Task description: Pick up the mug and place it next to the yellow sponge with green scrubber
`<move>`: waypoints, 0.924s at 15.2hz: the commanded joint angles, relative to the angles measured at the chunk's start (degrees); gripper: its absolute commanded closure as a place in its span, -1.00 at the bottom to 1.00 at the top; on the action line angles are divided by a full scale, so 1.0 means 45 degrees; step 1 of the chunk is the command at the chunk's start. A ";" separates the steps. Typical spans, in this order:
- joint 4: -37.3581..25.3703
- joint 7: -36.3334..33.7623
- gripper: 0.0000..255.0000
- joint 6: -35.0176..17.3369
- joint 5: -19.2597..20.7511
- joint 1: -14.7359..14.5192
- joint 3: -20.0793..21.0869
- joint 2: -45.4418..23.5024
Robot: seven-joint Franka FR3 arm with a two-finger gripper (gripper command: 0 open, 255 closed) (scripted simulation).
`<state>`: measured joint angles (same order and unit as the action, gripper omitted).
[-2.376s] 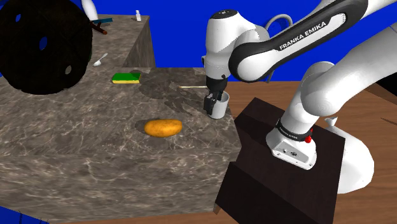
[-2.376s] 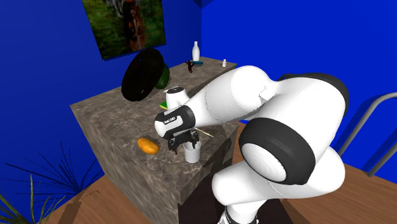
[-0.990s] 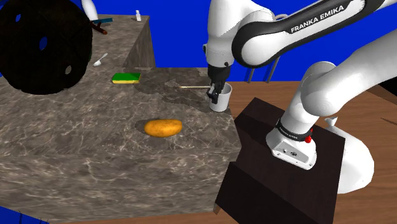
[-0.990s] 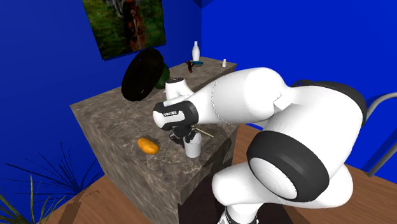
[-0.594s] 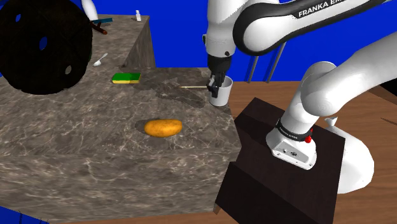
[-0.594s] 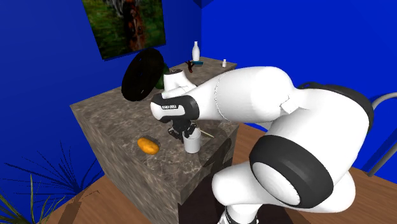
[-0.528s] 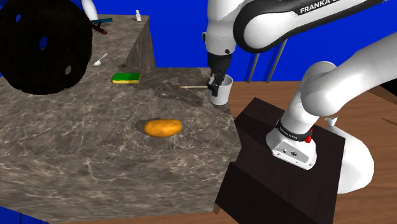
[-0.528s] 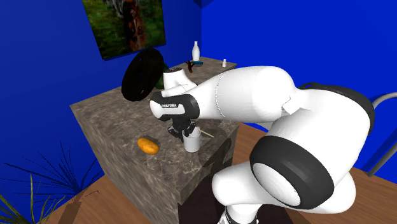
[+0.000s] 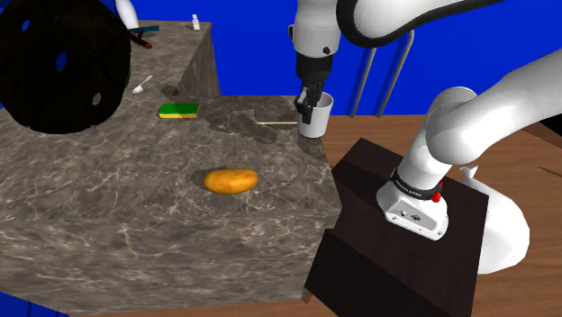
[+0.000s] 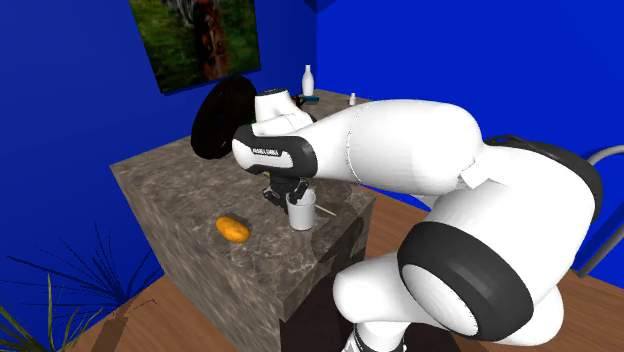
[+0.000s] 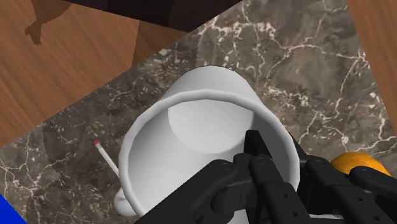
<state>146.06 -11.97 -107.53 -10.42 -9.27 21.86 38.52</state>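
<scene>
In the shoulder view you find the flat yellow sponge with green scrubber top (image 9: 178,110) at nine o'clock of the plain white cylindrical mug (image 9: 316,117), well apart, with an orange-brown potato (image 9: 231,180) at seven o'clock. The all-black two-finger gripper (image 9: 308,101) pinches the mug's wall, one finger inside the rim and one outside, seemingly to carry it upright above the grey veined marble counter (image 9: 108,225). Blue walls (image 9: 243,36) and brown wooden floor (image 9: 387,135) surround it.

The tabletop (image 9: 108,180) is grey-brown stone with pale veins, like marble. The mug (image 11: 210,108) is plain white, smooth and matt. The gripper (image 11: 280,156) is matt black, perhaps plastic. The floor (image 11: 70,57) shows wood grain.
</scene>
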 commanded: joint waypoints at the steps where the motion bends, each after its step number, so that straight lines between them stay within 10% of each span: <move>1: -0.0284 0.0018 1.00 0.0376 0.0045 0.0011 -0.0080 0.0089; 9: -0.1528 0.0051 1.00 0.1722 0.0233 0.0093 -0.0330 0.0192; 14: -0.3272 0.0261 1.00 0.0976 0.0959 0.0886 -0.0289 -0.2324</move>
<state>133.02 -10.96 -102.58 -6.81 -5.96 20.52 30.30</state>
